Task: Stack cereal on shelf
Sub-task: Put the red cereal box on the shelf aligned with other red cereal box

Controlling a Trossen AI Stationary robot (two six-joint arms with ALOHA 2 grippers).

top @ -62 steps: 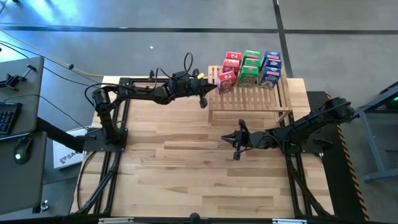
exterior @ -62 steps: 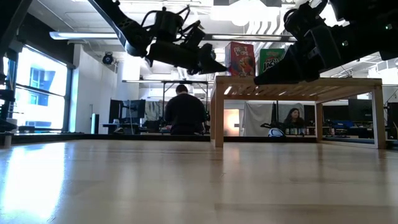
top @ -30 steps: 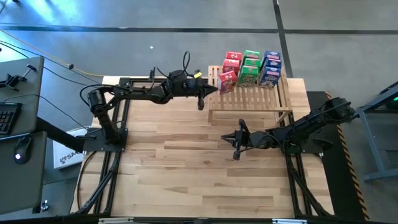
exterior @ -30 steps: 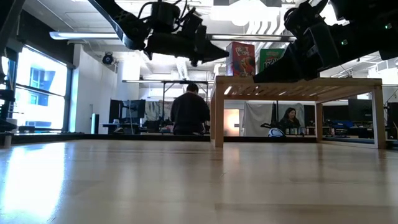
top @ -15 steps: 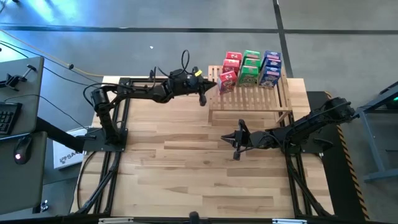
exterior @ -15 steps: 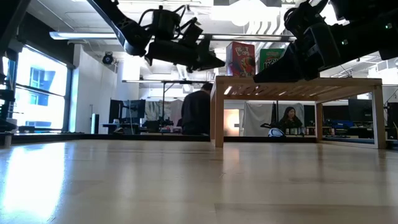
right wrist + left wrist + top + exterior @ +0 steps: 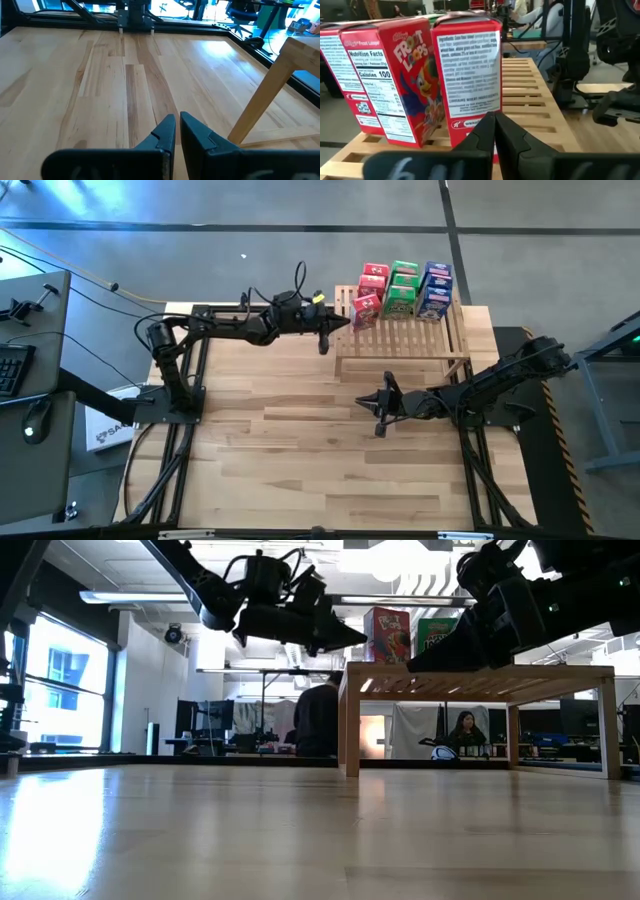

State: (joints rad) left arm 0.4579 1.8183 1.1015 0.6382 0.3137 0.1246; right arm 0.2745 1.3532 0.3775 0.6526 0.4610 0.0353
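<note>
Left hand [image 7: 323, 340] closed beside shelf [image 7: 400, 340] edge, near cereal [image 7: 404, 290]

One shelf [image 7: 405, 338] on the surface [image 7: 300, 440]. On it, cereal boxes in three colours: three red [image 7: 369, 290], three green [image 7: 402, 288], three blue [image 7: 435, 290], making nine from above. The left wrist view catches only the reds, and the low view shows just one red and one green top. Two arms, two claws: left claw [image 7: 322, 340] by the shelf's edge, right claw [image 7: 378, 406] in front of the shelf. And two people [image 7: 318, 720] in the room behind.
</note>
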